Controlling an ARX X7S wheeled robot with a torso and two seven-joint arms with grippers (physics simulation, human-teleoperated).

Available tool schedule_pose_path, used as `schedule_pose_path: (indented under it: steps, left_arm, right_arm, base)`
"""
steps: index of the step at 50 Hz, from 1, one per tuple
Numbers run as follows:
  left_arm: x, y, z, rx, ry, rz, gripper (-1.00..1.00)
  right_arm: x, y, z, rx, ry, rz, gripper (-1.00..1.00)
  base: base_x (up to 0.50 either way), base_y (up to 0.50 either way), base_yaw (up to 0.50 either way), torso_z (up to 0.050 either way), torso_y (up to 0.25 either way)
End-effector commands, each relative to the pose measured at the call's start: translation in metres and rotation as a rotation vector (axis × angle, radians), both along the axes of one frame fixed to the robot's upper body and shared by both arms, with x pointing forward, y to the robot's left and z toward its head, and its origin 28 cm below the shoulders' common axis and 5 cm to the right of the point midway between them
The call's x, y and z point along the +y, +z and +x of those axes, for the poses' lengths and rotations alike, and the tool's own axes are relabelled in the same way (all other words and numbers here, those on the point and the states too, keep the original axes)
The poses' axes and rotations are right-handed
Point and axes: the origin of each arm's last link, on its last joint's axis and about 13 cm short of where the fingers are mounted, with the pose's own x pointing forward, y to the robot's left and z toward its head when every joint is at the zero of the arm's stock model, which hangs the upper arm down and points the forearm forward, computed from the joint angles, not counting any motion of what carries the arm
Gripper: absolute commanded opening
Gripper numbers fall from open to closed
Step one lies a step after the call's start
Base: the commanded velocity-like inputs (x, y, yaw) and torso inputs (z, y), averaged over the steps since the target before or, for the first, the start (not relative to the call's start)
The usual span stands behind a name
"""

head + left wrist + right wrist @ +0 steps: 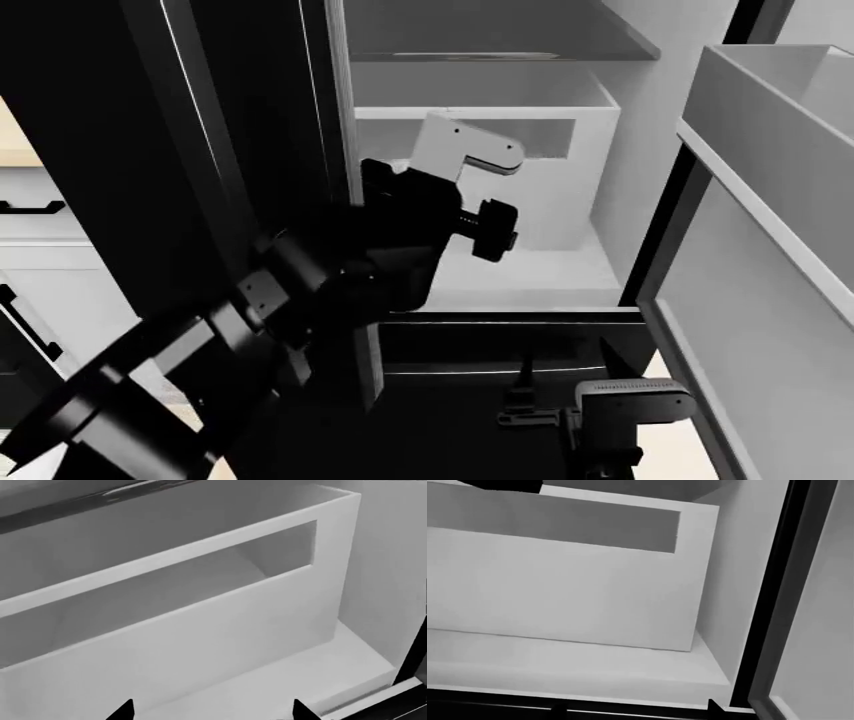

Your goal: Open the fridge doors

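**Technician A:** Report the position of the fridge doors.

**Technician B:** In the head view the right door (781,250) is swung well out toward the robot, with its white inner side and a white bin shelf (787,120) facing inward. The left door (227,150) stands edge-on beside the opening, its glossy black face turned to the left. It appears only partly swung. Between them the white interior is exposed, including a crisper drawer (534,130) with a slotted front.

**Technician A:** State of the arms?

**Technician B:** The left gripper (487,225) reaches past the inner edge of the left door into the cavity, just in front of the drawer. This placement probably lets the arm bear against the door's inner side and push it wider. Its wrist view shows two dark fingers (123,711) set apart with nothing between them, so the hand is unclosed and empty. The right gripper (621,420) sits low, near the freezer front (507,350) and clear of the right door's swing. Whether its fingers are apart or together cannot be determined.

**Technician A:** Assessment?

**Technician B:** The right door looks finished. The left door likely needs further opening.
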Motion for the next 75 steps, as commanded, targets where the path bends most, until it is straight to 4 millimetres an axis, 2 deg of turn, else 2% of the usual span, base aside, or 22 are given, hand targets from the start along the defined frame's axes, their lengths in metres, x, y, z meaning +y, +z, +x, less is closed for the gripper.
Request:
schedule_pose_path:
  steps: [1, 14, 19, 28, 36, 48, 58, 64, 70, 75]
  left_arm:
    - [0.002, -0.009, -0.003, -0.022, 0.075, 0.036, 1.00]
    - [0.007, 0.004, -0.043, -0.147, 0.130, 0.067, 1.00]
    - [0.007, 0.003, -0.051, -0.152, 0.151, 0.076, 1.00]
    - [0.017, -0.013, -0.075, -0.146, 0.205, 0.075, 1.00]
    - [0.026, -0.019, -0.087, -0.125, 0.258, 0.043, 1.00]
    - [0.046, -0.028, -0.135, -0.097, 0.279, 0.003, 1.00]
    - [0.071, -0.041, -0.159, -0.056, 0.360, -0.013, 1.00]
    - [0.079, -0.050, -0.175, -0.027, 0.374, -0.006, 1.00]
    - [0.092, -0.051, -0.179, -0.025, 0.438, -0.018, 1.00]
    - [0.104, -0.059, -0.179, 0.001, 0.492, -0.014, 1.00]
  right_arm:
    - [0.000, 0.000, 0.001, -0.001, 0.004, 0.002, 1.00]
    - [0.001, 0.001, 0.000, -0.001, 0.005, -0.001, 1.00]
    - [0.001, 0.001, 0.000, -0.001, 0.005, -0.001, 1.00]
    - [0.001, 0.000, 0.001, 0.001, 0.008, 0.003, 1.00]
    - [0.001, 0.001, -0.001, -0.006, 0.009, 0.005, 1.00]
    - [0.001, 0.002, -0.003, -0.007, 0.008, 0.001, 1.00]
    - [0.002, 0.002, -0.001, -0.006, 0.007, 0.001, 1.00]
    - [0.002, 0.002, -0.001, -0.007, 0.007, 0.000, 1.00]
    - [0.002, 0.002, -0.002, -0.008, 0.007, 0.003, 1.00]
    - [0.001, 0.002, -0.002, -0.008, 0.006, 0.003, 1.00]
  base:
    - [0.00, 0.00, 0.00, 0.000, 0.000]
    - [0.00, 0.00, 0.00, 0.000, 0.000]
    - [0.00, 0.00, 0.00, 0.000, 0.000]
    - [0.00, 0.00, 0.00, 0.000, 0.000]
    - [0.00, 0.00, 0.00, 0.000, 0.000]
    - [0.00, 0.00, 0.00, 0.000, 0.000]
    - [0.00, 0.00, 0.00, 0.000, 0.000]
    - [0.00, 0.00, 0.00, -0.002, 0.000]
    - [0.00, 0.00, 0.00, 0.000, 0.000]
    - [0.00, 0.00, 0.00, 0.000, 0.000]
